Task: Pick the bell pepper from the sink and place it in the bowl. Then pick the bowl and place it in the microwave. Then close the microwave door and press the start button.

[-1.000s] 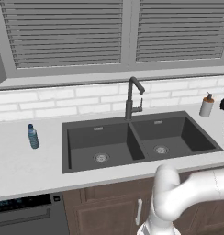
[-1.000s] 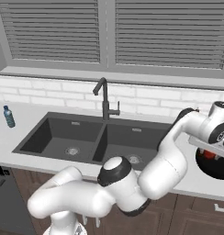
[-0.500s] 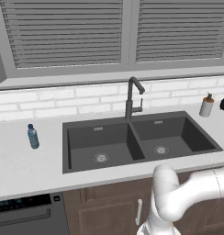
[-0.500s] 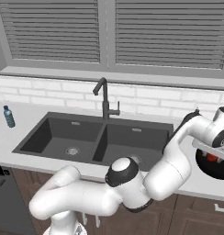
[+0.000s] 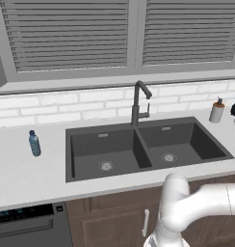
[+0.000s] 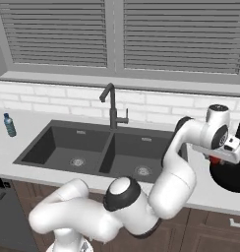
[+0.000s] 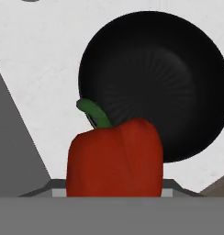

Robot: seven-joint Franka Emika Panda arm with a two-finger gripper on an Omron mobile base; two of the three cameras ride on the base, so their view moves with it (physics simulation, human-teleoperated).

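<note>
I hold the bell pepper (image 7: 114, 158) between my part-open fingers, above the near rim of the bowl (image 7: 153, 85) on the counter (image 7: 36, 59). Current step: placement. Next: I advance over the bowl's centre, lower, then release.

In the hand view, the bell pepper (image 7: 114, 158) covers the bowl (image 7: 155, 78) rim at seven o'clock, and the pepper's base is cut off low. In the right base view, the bowl (image 6: 233, 173) runs off at three o'clock, the end effector (image 6: 216, 160) partly overlapping it.
</note>
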